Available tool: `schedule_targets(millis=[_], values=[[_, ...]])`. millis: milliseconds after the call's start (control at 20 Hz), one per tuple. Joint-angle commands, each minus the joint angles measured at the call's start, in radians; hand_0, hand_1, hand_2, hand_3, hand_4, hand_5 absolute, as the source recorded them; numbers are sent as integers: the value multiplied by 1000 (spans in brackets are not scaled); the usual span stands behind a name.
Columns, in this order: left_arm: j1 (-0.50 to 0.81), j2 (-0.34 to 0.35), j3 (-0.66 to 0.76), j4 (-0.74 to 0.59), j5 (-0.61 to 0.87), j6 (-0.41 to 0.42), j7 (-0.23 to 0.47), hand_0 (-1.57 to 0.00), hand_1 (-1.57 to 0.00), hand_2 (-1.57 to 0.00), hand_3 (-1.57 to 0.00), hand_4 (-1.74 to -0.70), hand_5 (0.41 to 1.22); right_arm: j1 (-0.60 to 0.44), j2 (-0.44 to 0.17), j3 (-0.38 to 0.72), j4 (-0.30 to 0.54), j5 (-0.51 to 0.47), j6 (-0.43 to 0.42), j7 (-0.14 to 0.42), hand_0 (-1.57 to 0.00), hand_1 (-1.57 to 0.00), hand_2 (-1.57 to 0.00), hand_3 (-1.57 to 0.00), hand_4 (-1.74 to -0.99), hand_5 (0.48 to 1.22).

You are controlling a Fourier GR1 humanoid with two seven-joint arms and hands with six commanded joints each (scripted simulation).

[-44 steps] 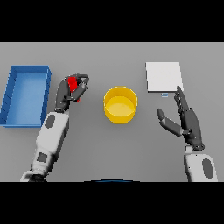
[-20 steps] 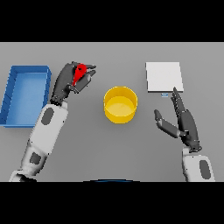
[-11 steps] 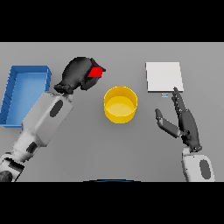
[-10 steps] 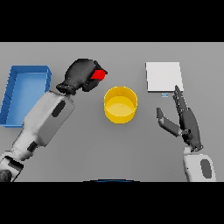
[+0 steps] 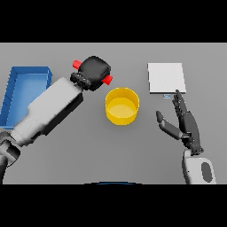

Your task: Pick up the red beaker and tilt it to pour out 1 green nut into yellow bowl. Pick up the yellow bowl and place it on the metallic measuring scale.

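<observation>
two hands in view, only the left one working: left hand curled tight round the red beaker, red showing at both ends of the fist, one tip up-left by the wrist and one down-right toward the yellow bowl. beaker's long axis lying near level, slanting from upper left to lower right, so tipped well over for the pour. lower red end just beside the bowl's upper-left rim, seemingly short of the opening itself; a little more reach to the right and down likely needed before anything drops inside. no green nut visible anywhere, neither in the bowl nor at the beaker's mouth. right hand idle on the right, fingers straight and loose, holding nothing, near the bowl's right side and just below the metallic measuring scale, hence the nearer hand for the later lift onto the scale. bowl resting flat on the grey table, well apart from the blue bin at far left.
</observation>
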Motion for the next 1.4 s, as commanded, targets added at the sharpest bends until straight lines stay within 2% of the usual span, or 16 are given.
schedule_targets(millis=[0, 200, 350, 550, 750, 950, 1050, 1200, 1300, 1350], values=[[-23, -5, -34, 17, -23, -19, 7, -1571, -1571, -1571, -1315, -1685, 1217, -4, 0, -5, 4, -1, -4, 4, 1, 1, 1, 1, -1292, 635], [-113, -17, -126, 60, -60, -90, -21, -1571, -1571, -1571, -1203, -1709, 1219, -15, -1, -11, 2, -19, 5, 13, 1, 1, 1, 1, -1301, 607], [-164, -21, -201, 79, -102, -95, -49, -1571, -1571, -1571, -1383, -1723, 1220, -18, 2, -9, 11, -15, 5, -3, 1, 1, 1, 1, -1299, 605], [-213, -40, -294, 105, -152, -101, -68, -1571, -1571, -1571, -1494, -1733, 1221, -13, -13, -12, 12, -3, 3, 0, 1, 1, 1, 1, -1299, 601], [-242, -44, -384, 123, -201, -98, -67, -1571, -1571, -1571, -1539, -1737, 1221, -12, -12, -16, 15, -10, 4, 9, 1, 1, 1, 1, -1287, 604], [-302, -77, -476, 154, -238, -132, -112, -1571, -1571, -1571, -1558, -1740, 1221, -4, -10, -8, 6, 12, -10, -5, 1, 1, 1, 1, -1290, 607], [-317, -92, -500, 175, -240, -144, -111, -1571, -1571, -1571, -1563, -1740, 1221, -16, -14, -17, 5, 4, -11, 13, 1, 1, 1, 1, -1280, 601], [-347, -101, -547, 200, -251, -152, -130, -1571, -1571, -1571, -1567, -1740, 1221, -7, -6, -1, 4, 31, -22, -9, 1, 1, 1, 1, -1277, 598], [-365, -102, -574, 211, -258, -152, -134, -1571, -1571, -1571, -1568, -1741, 1221, -15, -18, -14, 14, 19, -15, 5, 1, 1, 1, 1, -1268, 589], [-367, -108, -584, 220, -259, -148, -130, -1571, -1571, -1571, -1569, -1741, 1221, -2, -13, -8, 18, 24, -15, -18, 1, 1, 1, 1, -1264, 588]])
